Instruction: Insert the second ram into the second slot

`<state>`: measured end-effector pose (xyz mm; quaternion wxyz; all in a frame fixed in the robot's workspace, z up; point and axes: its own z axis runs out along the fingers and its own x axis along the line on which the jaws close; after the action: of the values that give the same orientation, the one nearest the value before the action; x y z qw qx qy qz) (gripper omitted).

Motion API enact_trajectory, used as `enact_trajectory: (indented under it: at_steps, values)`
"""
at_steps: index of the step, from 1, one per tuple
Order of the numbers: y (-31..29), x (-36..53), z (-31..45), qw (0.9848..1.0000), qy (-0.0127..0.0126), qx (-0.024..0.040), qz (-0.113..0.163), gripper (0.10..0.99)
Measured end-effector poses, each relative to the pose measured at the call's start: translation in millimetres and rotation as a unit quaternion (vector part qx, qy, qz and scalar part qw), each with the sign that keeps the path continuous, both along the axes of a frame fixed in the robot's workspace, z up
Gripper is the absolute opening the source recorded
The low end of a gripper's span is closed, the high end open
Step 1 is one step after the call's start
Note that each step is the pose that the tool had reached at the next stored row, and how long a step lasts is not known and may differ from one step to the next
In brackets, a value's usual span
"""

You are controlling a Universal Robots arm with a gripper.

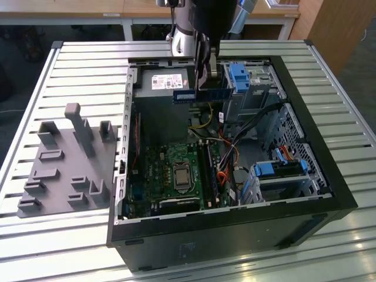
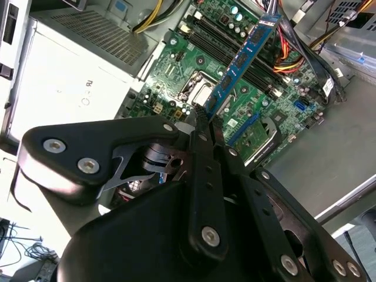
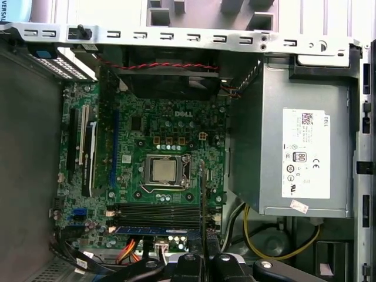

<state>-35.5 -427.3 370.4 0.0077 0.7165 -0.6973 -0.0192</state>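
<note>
Blue second ram [image 1: 214, 93] hanging level over the open computer case [image 1: 329, 194], gripper [image 1: 201, 83] clenching it from above. Stick sitting near the power supply [image 1: 164, 82] end of the case, raised well clear of the motherboard [image 1: 176, 170], not touching it. In the second wrist view, ram [image 2: 241, 61] sticking out past the gripper [image 2: 205, 117], crossing over the black memory slots [image 2: 205, 42] below. In the first wrist view, another blue stick [image 3: 155, 230] lying alongside those slots [image 3: 155, 211], seemingly seated
</note>
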Motion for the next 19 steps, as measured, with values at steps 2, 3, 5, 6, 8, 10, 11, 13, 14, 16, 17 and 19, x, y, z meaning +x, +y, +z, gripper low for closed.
enact_trajectory:
  at_steps: [2,3,5,6,8,10,11,13,14,16,17,19]
  values:
    - [-1.4,-0.3,0.0,1.0,-0.0001,0.0,0.0,0.137]
    - [-2.3,-0.5,0.0,1.0,-0.0002,0.0,0.0,0.137]
    - [-4.1,-0.9,0.0,1.0,-0.0004,0.0,0.0,0.137]
    - [-4.9,-1.1,0.0,1.0,-0.0004,0.0,0.0,0.137]
    - [-6.3,-1.3,-0.1,1.0,-0.0004,0.0,0.0,0.137]
    - [-7.6,-1.5,0.0,1.0,-0.0004,0.0,0.0,0.137]
    - [-8.2,-1.5,-0.1,1.0,-0.0004,0.0,0.0,0.137]
    - [-9.1,-1.6,-0.1,1.0,-0.0005,0.0,0.0,0.137]
    - [-9.6,-1.6,-0.1,1.0,-0.0004,0.0,0.0,0.137]
    - [-10.5,-1.7,-0.1,1.0,-0.0004,0.0,0.0,0.137]
    - [-11.1,-1.8,-0.1,1.0,-0.0004,0.0,0.0,0.137]
    - [-12.2,-1.9,-0.1,1.0,-0.0004,0.0,0.0,0.137]
